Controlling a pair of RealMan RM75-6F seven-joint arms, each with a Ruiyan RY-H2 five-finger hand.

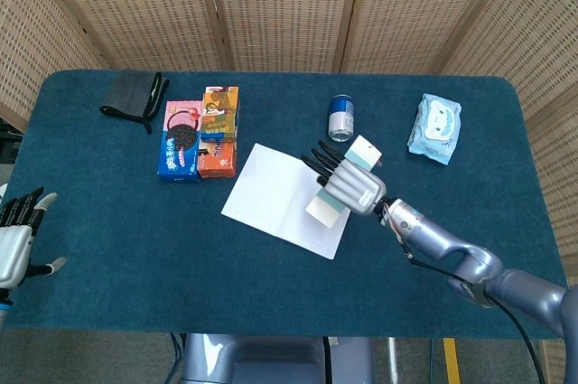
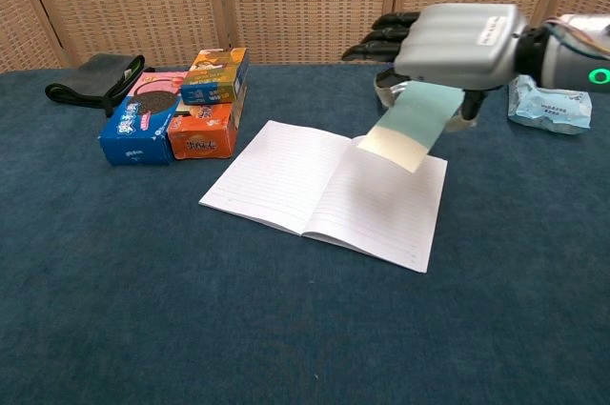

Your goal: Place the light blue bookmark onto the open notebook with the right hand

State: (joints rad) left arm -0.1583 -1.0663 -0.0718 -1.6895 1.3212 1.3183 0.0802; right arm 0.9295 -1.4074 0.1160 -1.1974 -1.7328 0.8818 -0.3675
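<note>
Bookmark (image 2: 410, 125), light blue with a paler lower end, hangs tilted in the air above the right-hand page of the open notebook (image 2: 324, 191), not touching the paper. The right hand (image 2: 456, 43) holds it from above, its dark fingers (image 2: 381, 37) stretched forward and close together over the card, which is pinched underneath. The notebook lies flat on the blue table (image 2: 191, 310). Behind it sit a drink can (image 1: 340, 118), snack boxes (image 1: 199, 131), a wipes pack (image 1: 434, 127) and a dark cloth (image 1: 134, 95). At the table's near left edge, the left hand (image 1: 18, 238) hovers with fingers spread, holding nothing.
</note>
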